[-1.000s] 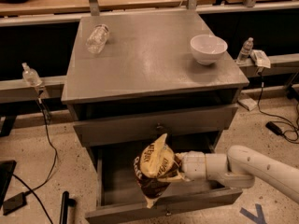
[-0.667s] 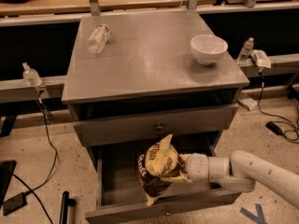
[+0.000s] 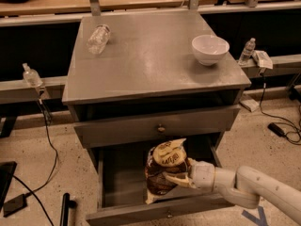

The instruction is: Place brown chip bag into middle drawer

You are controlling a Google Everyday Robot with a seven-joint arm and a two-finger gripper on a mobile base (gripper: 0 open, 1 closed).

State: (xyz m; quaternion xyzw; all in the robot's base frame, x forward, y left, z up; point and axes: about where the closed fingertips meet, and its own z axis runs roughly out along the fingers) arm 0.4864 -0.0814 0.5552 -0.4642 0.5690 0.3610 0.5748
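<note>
The brown chip bag (image 3: pixel 164 168), dark brown with pale yellow edges, stands upright inside the open middle drawer (image 3: pixel 123 178), toward its right side. My gripper (image 3: pixel 181 178) reaches in from the right on a white arm and is opening at the bag's lower right part. The bag's bottom edge sits near the drawer's front wall (image 3: pixel 155 214). The knobbed drawer front (image 3: pixel 161 127) just above is closed.
On the grey cabinet top (image 3: pixel 150 55) lie a clear plastic bottle (image 3: pixel 98 38) at the back left and a white bowl (image 3: pixel 209 49) at the right. Cables and a small bottle (image 3: pixel 31 75) hang at the left. Another bottle (image 3: pixel 246 51) stands at the right.
The gripper and the bag have sunk slightly lower into the drawer; the bag is being released and stays upright.
</note>
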